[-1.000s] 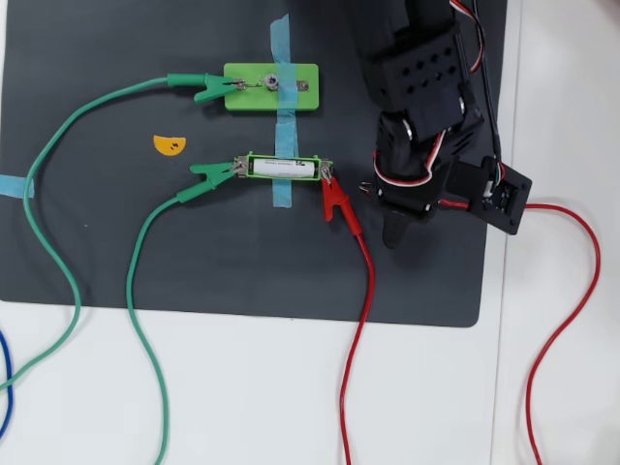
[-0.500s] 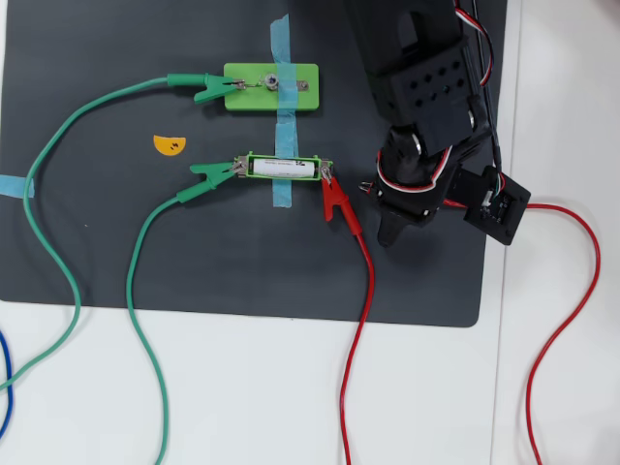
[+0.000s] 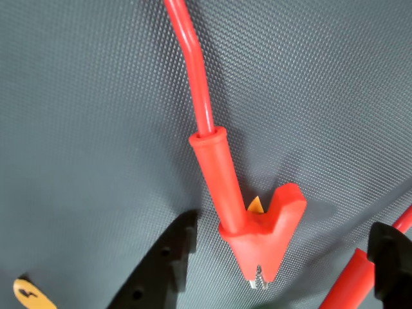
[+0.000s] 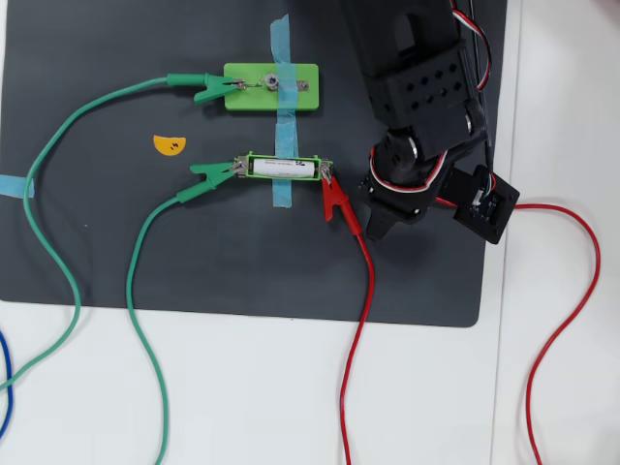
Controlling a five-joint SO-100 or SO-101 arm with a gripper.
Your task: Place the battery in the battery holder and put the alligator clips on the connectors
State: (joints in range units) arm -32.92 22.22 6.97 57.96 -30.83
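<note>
The battery [image 4: 284,168] is sitting in the battery holder [image 4: 286,156] at the overhead view's centre, a green clip [image 4: 211,173] biting its left tab and the red clip [image 4: 338,206] (wire trailing down) its right. The gripper [image 3: 277,270] is hanging open, fingers straddling the red clip without touching.
</note>
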